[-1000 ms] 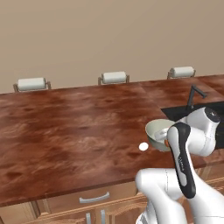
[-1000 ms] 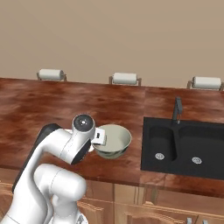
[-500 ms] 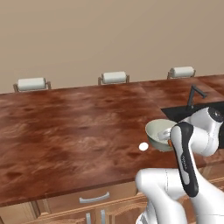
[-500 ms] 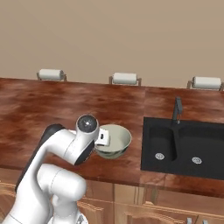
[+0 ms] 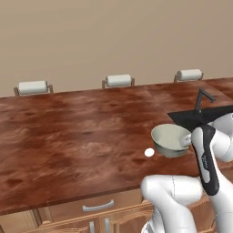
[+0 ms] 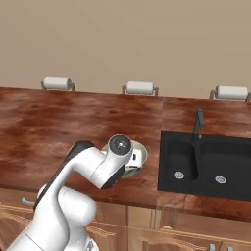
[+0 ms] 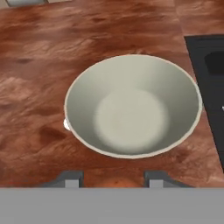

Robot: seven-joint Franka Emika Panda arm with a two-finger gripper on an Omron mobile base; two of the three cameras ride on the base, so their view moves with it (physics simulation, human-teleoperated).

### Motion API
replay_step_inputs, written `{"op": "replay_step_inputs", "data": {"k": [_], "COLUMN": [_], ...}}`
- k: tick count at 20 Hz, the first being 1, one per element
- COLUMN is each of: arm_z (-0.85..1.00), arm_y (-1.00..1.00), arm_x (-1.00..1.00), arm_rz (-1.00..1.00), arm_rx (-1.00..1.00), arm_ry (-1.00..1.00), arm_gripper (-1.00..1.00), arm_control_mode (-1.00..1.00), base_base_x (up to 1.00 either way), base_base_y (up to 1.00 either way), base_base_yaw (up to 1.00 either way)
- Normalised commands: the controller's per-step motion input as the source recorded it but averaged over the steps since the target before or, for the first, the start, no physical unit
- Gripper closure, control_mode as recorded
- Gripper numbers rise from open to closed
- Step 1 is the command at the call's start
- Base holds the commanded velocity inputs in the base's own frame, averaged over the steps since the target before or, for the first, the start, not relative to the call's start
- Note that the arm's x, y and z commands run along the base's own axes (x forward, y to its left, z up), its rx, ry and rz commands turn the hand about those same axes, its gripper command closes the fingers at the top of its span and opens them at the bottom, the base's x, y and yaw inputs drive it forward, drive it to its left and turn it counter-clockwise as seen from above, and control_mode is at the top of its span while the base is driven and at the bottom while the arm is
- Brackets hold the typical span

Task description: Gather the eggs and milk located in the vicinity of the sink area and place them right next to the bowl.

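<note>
Item: egg [image 7: 118,183], orange-brown. Only a thin upper sliver shows at the bottom of the hand view, lodged between the two dark fingertips [image 7: 70,179]. Too little is exposed to tell its long axis or which way it points. Item: end effector [image 7: 113,179], clenched on the egg and hanging over the bench [image 5: 68,136] at the near side of the bowl [image 7: 87,100], looking down into it. In the right base view the white hand [image 6: 138,157] sits above the bowl [image 6: 133,170] and hides most of it. Item: bowl [image 5: 170,139], pale grey-green with a lighter rim, round, upright, mouth facing up, nothing inside. It stands on the red-brown wood-grain bench just beside the sink's near corner. Item: white egg [image 5: 149,152], loose on the bench on the side of the bowl away from the sink. In the hand view a small white edge [image 7: 66,124] shows at the bowl's rim; contact cannot be confirmed. Item: sink [image 6: 206,166], black, two basins with round silver drains, set into the bench, with a thin dark faucet [image 6: 198,122] at its back edge. Item: three pale chair backs [image 5: 32,86] along the far edge of the bench.
</note>
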Motion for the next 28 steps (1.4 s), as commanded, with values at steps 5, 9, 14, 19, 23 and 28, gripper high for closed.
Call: {"op": "replay_step_inputs", "data": {"k": [5,9,14,19,23,28], "arm_z": [-0.05,-0.03,-0.23,-0.38,-0.4,-0.14], "arm_y": [-0.7,-0.62,-0.64,-0.7,-0.68,-0.3], "arm_x": [0.16,0.31,0.3,0.2,0.22,0.05], "arm_rz": [0.16,0.25,0.3,0.34,0.36,0.22], "arm_rx": [-0.04,-0.09,-0.06,-0.07,-0.08,-0.04], "arm_ry": [-0.02,-0.03,-0.1,-0.12,-0.17,-0.07], "arm_gripper": [1.0,1.0,1.0,1.0,1.0,1.0], "arm_control_mode": [-1.0,-1.0,-1.0,-1.0,-1.0,-1.0], "base_base_x": [0.0,0.0,0.0,0.0,0.0,0.0], "base_base_y": [0.0,0.0,0.0,0.0,0.0,0.0], "base_base_yaw": [0.0,0.0,0.0,0.0,0.0,0.0]}}
